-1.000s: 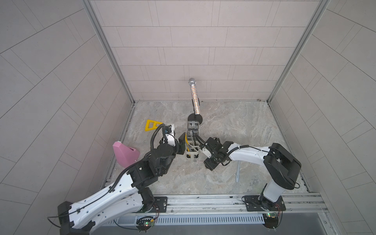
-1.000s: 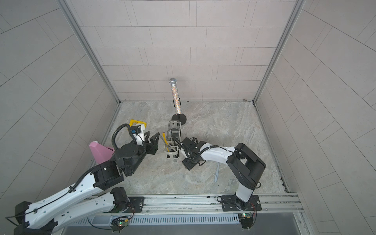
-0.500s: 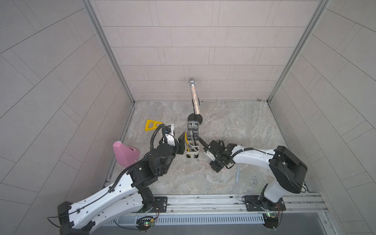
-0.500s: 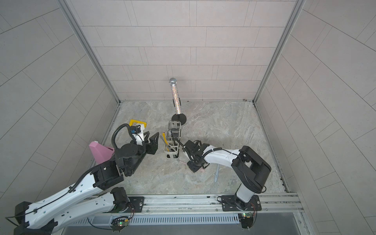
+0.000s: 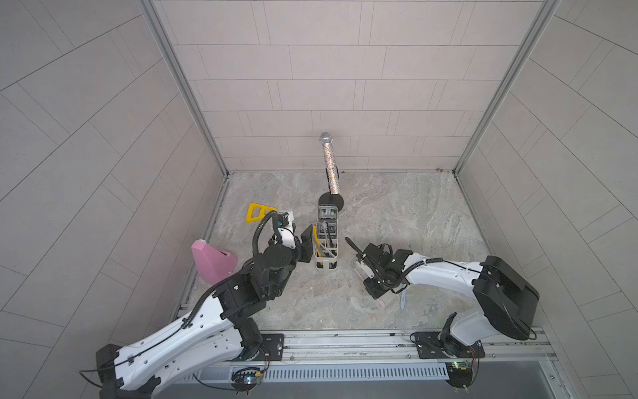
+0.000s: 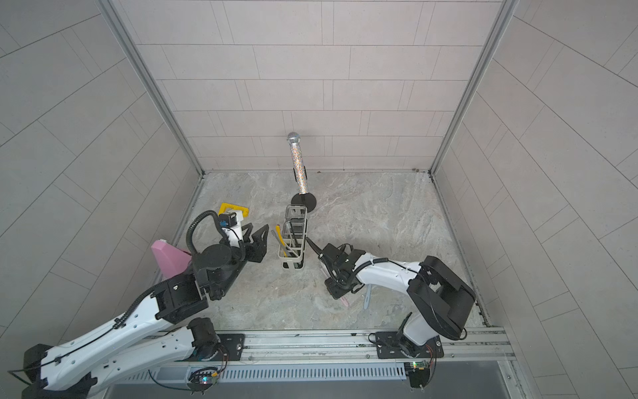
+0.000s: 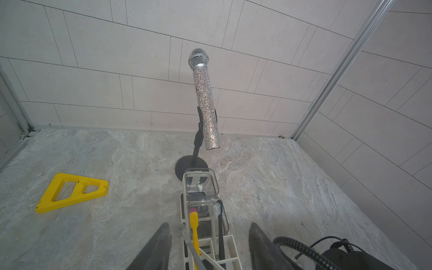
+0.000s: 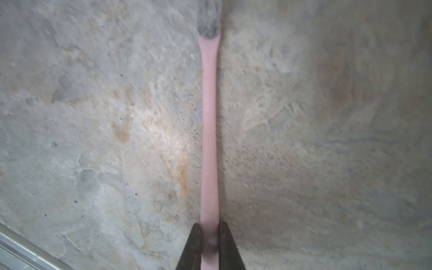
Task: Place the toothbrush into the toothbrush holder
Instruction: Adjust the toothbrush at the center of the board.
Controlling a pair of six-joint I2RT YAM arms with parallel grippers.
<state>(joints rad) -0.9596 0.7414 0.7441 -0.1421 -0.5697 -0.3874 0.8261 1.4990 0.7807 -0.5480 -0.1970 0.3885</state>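
Right fingers (image 8: 191,247) pinch pink toothbrush (image 8: 209,140) handle; left fingers (image 7: 154,247) spread wide, empty, beside toothbrush holder (image 5: 325,265).

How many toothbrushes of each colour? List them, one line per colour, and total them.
1 yellow toothbrush, in the toothbrush holder
1 grey toothbrush, in the holder
1 black toothbrush, in the holder
1 pink toothbrush, between the jaws of the right gripper
1 pale blue toothbrush, on the table
Total: 5
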